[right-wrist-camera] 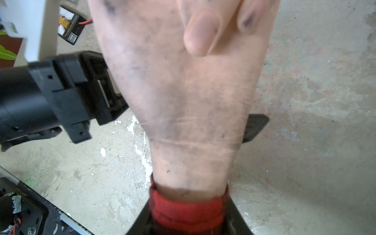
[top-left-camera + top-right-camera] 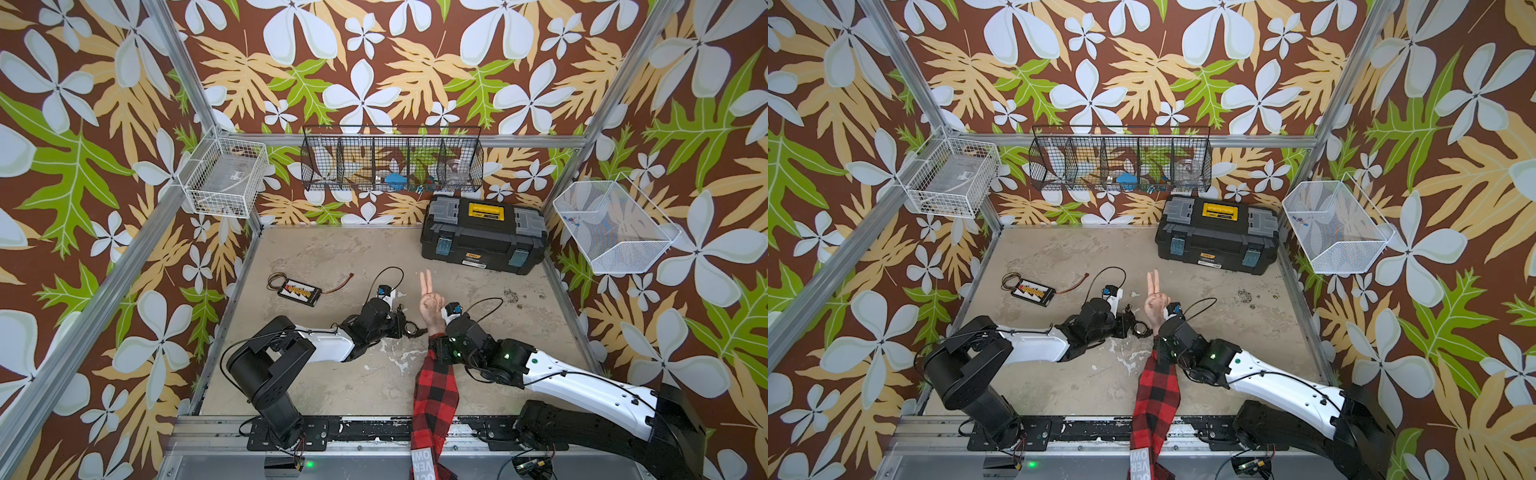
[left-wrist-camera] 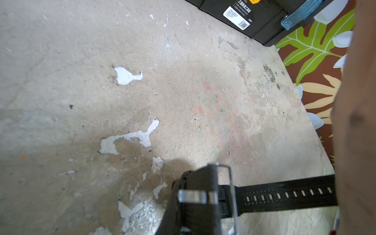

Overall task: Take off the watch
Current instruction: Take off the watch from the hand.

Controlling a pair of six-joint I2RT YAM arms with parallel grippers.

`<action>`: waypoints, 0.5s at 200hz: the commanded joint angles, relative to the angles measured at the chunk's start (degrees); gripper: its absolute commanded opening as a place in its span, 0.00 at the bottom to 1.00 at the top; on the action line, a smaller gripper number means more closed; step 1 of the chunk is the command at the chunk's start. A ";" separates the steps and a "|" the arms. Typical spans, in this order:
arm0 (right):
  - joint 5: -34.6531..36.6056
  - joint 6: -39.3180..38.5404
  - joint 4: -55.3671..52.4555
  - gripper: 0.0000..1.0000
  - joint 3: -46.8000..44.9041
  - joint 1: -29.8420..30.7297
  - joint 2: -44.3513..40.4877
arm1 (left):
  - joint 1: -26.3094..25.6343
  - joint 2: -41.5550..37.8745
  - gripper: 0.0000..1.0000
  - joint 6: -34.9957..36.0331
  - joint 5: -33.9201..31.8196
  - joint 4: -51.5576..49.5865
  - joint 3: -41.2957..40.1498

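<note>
**Item 1, my left gripper** (image 2: pixel 406 328): pressed together on the watch (image 3: pixel 284 196), pinching it at the buckle end.

**Item 2, the watch:** strap runs straight from my jaws to the wrist of the hand (image 2: pixel 430 305), at the wrist's 9 o'clock in both top views.

**Item 3, my right gripper** (image 1: pixel 188 220): clamped on the red plaid sleeve (image 2: pixel 434 395), at the cuff.

**Item 4, toolbox** (image 2: pixel 482 237): 1 o'clock of the hand, well apart.

**Item 5, connector board** (image 2: pixel 300 289): 10 o'clock of the hand, flat on the table (image 2: pixel 332 257).

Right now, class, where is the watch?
In both top views the watch is near the table's middle, between the left gripper, shut on its strap, and the wrist of the hand; the right gripper clamps the red sleeve.
</note>
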 commanded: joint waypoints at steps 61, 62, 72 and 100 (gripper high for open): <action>-0.20 -2.61 4.85 0.20 -0.41 -1.78 7.51 | 8.82 -3.06 0.09 5.52 0.36 -37.92 10.64; -0.23 -2.65 4.92 0.20 -0.44 -1.75 7.67 | 8.85 -3.10 0.09 5.70 0.28 -38.37 10.77; -0.19 -3.01 5.22 0.20 -0.03 -1.88 9.17 | 9.43 -2.72 0.09 6.93 -0.15 -43.04 12.35; 0.35 -4.35 5.06 0.20 1.77 -1.94 13.75 | 11.69 -3.08 0.08 9.14 2.15 -50.13 13.13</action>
